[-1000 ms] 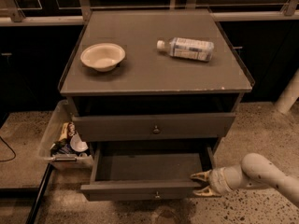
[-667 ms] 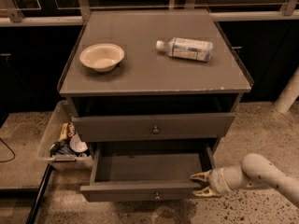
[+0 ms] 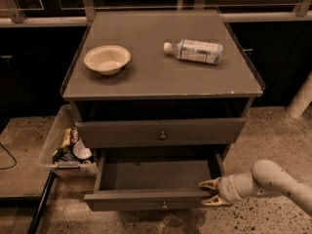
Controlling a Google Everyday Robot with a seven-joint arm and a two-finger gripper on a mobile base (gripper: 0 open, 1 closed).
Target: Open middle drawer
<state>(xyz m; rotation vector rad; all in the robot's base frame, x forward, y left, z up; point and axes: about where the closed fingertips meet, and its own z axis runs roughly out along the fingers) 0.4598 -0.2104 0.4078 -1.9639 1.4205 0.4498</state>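
The middle drawer (image 3: 146, 199) already stands pulled out, so probably the gripper (image 3: 213, 192) hovers by its right corner, fingers spread, grasping nothing

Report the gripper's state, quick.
Gripper: open, fingers spread at the right front corner of the pulled-out middle drawer.

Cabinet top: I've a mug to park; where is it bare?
Bare: the front strip of the cabinet top, and the gap between bowl and bottle. The middle drawer is bare inside too, but the open tool crowds its right front corner.
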